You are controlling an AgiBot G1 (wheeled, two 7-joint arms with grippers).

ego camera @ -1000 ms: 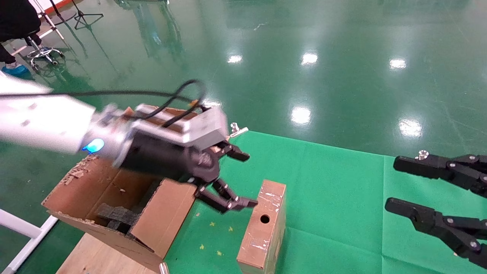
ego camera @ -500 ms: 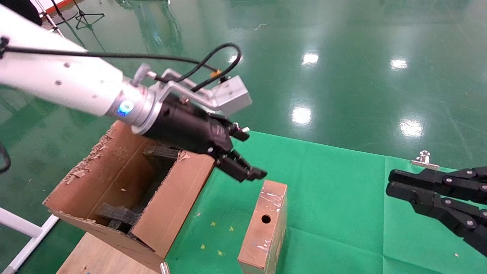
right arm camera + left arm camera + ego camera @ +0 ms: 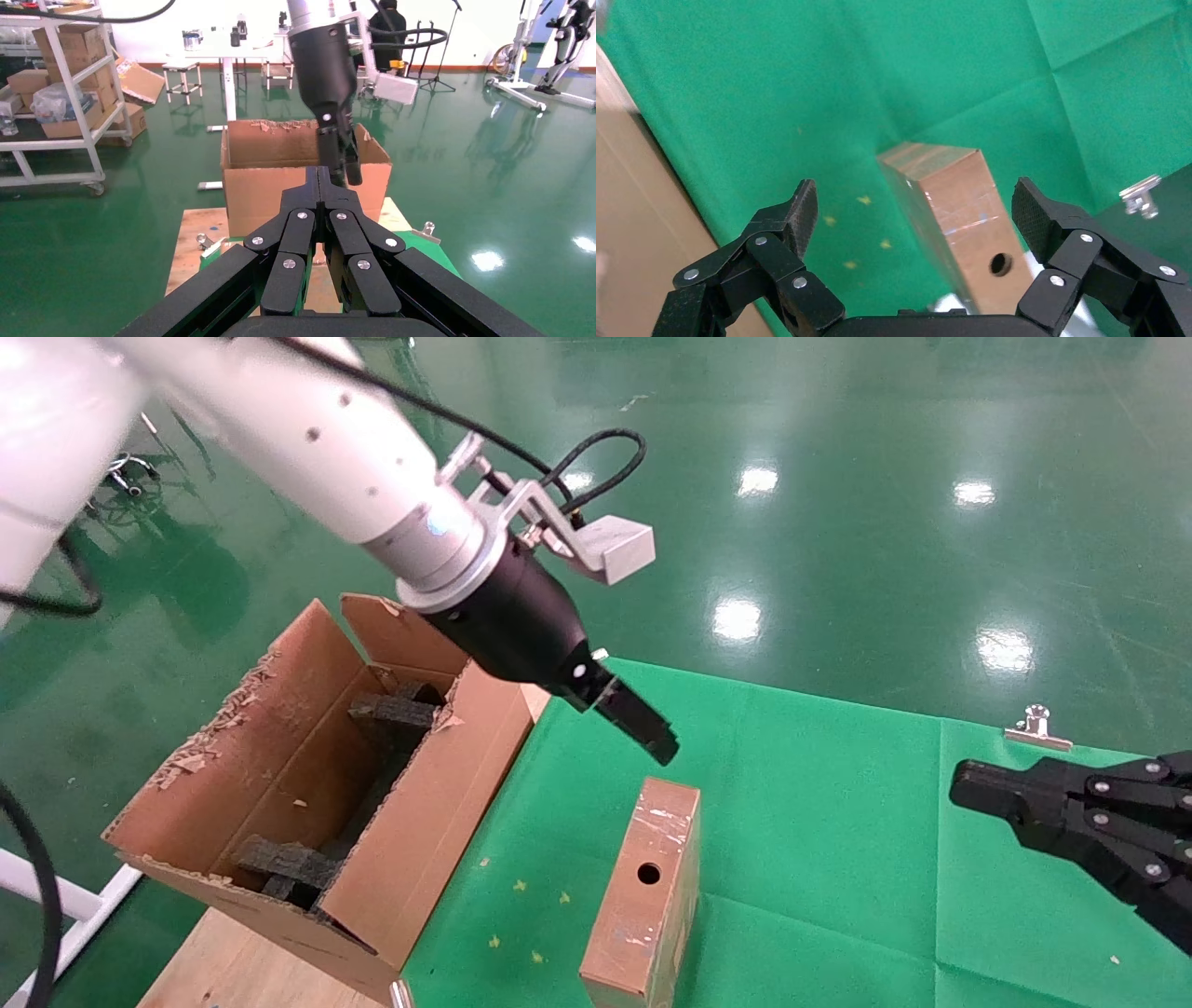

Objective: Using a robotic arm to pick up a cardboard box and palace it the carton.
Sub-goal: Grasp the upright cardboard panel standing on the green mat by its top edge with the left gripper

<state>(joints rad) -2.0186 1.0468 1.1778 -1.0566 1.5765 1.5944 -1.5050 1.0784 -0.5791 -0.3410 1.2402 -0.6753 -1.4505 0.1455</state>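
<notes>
The small taped cardboard box (image 3: 644,887) stands on a long edge on the green cloth (image 3: 838,822), its round hole facing me. It also shows in the left wrist view (image 3: 961,217). The white robotic arm (image 3: 354,449) reaches in from the left. Its left gripper (image 3: 647,733) hangs open and empty just above the box's far end, and in the left wrist view (image 3: 916,207) its fingers straddle the box without touching it. The big carton (image 3: 279,775) with torn edges stands open to the left, with dark foam blocks (image 3: 391,712) inside. My right gripper (image 3: 973,784) is shut and empty at the right.
A metal clip (image 3: 1036,728) holds the cloth's far edge and another (image 3: 400,994) sits at the near edge. Bare wooden board (image 3: 233,961) shows beside the carton. The right wrist view shows the carton (image 3: 281,175) and a shelf of boxes (image 3: 63,84) beyond.
My left arm has swung slightly to the right, turning the gripper so that it points down over the box's far end. My right gripper has gone from half open to shut.
</notes>
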